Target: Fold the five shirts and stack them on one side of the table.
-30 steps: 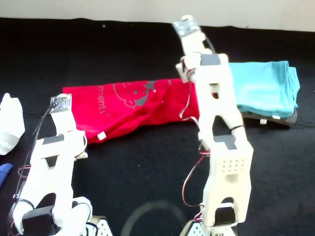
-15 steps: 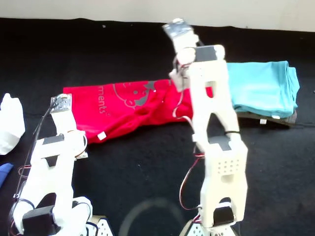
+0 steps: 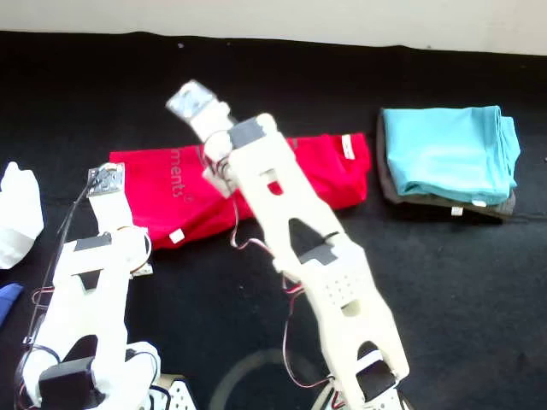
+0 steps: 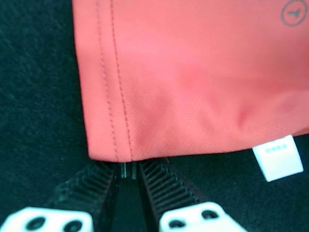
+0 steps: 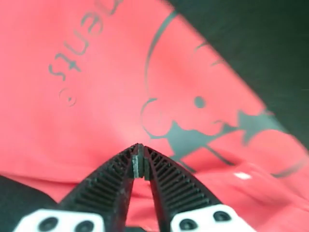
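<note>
while the red printed cotton shirt (image 3: 299, 171) lies across the middle of the black cloth surface (image 3: 214, 273), your left hand (image 4: 126, 170) is pressed together at its hem corner and your right hand (image 5: 138, 164) is pressed together over its grey graphic. a folded turquoise shirt (image 3: 449, 154) tops a dark grey one (image 3: 402, 195) on the right arm's side.

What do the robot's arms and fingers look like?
Both the left arm and right arm are chunky white plastic with black motor blocks and red wires. The right arm has a patch of little dots. The left gripper and right gripper have black ridged fingers on white bases with round holes.
</note>
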